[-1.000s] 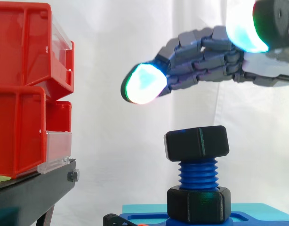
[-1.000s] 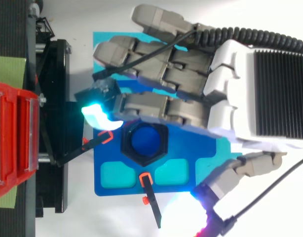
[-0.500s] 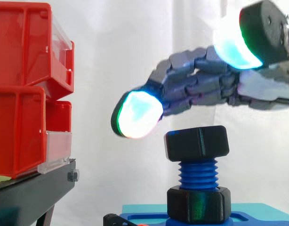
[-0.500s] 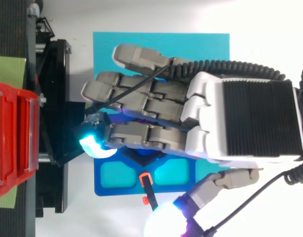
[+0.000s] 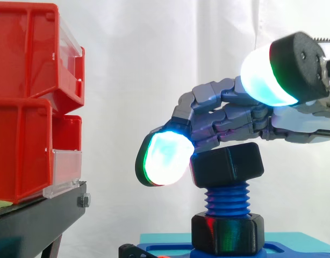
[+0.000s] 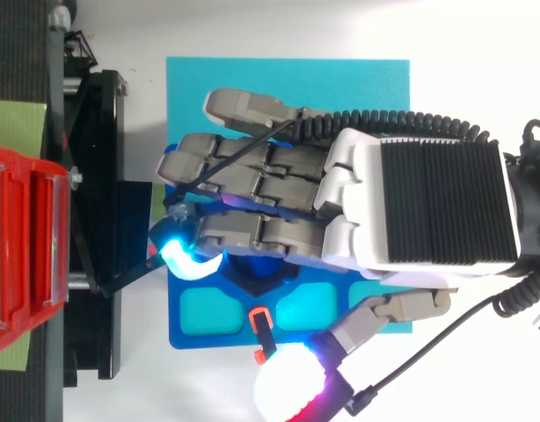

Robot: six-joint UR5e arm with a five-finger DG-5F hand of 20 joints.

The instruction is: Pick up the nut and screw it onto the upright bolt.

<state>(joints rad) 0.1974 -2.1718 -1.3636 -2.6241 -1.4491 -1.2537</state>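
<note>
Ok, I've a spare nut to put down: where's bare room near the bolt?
Free: the cyan mat strip above the hand in the top view, and the white tabletop bordering it. Crowded: the bolt, with the hand over its nut, and the black stand by the red bins.

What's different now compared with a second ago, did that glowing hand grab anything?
The hand came down and slid toward the red bins; its fingers now lie over the black nut atop the blue bolt, thumb apart, so nothing gripped yet. Nut, bolt and bins stayed put.
</note>
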